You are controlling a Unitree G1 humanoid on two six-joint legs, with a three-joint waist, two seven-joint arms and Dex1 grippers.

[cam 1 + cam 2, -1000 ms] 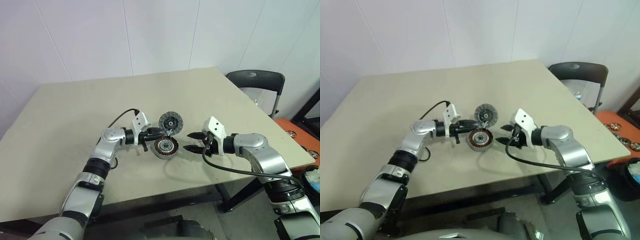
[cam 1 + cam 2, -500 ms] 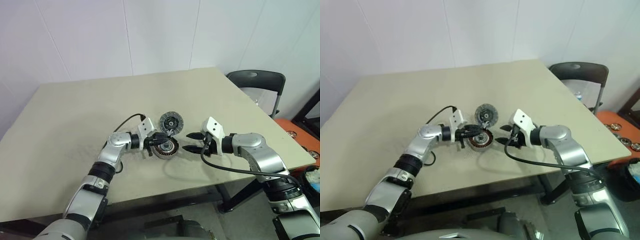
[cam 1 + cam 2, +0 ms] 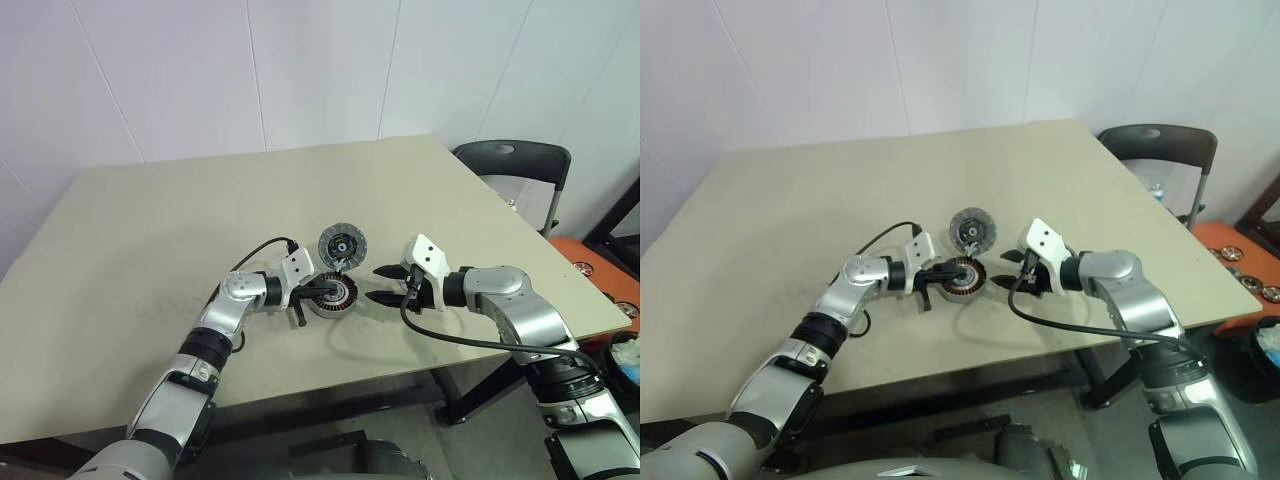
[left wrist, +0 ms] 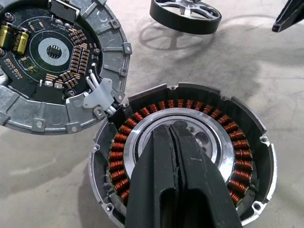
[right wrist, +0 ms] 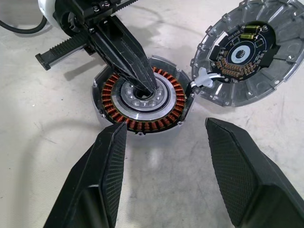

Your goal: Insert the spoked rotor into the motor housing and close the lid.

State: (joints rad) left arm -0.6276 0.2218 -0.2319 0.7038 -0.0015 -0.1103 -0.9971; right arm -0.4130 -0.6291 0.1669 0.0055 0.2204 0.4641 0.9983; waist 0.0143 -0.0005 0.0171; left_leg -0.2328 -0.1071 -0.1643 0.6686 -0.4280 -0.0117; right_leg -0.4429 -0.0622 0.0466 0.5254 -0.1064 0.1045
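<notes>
While the motor housing [image 4: 183, 156] lies flat on the counter [image 3: 150, 260] with its open side up, the ring of copper windings and the bright metal core are free to receive a part from above. The left claw [image 4: 176, 142] has its two black fingers pressed together and holds nothing; the joined tips point into the central hole of the core, as the right wrist view shows. I judge that the tips serve here as a pin, to steady or to shift the housing, not to grasp it.

The lid [image 4: 52, 61] lies just beside the housing, turned over, so that its circuit board faces up. A short bundle of white wires [image 5: 204, 80] joins it to the rim of the housing, and this is probably why it stays so near: it cannot be carried far away.

The spoked rotor [image 4: 186, 14] rests on the counter a little behind the housing, apart from it and not yet inserted. No claw touches it.

The right claw [image 5: 178, 171] stands with its fingers well apart and empty, just on the other side of the housing, facing it. It seems to wait for its turn.

The rotor must go in before the lid is folded over.
</notes>
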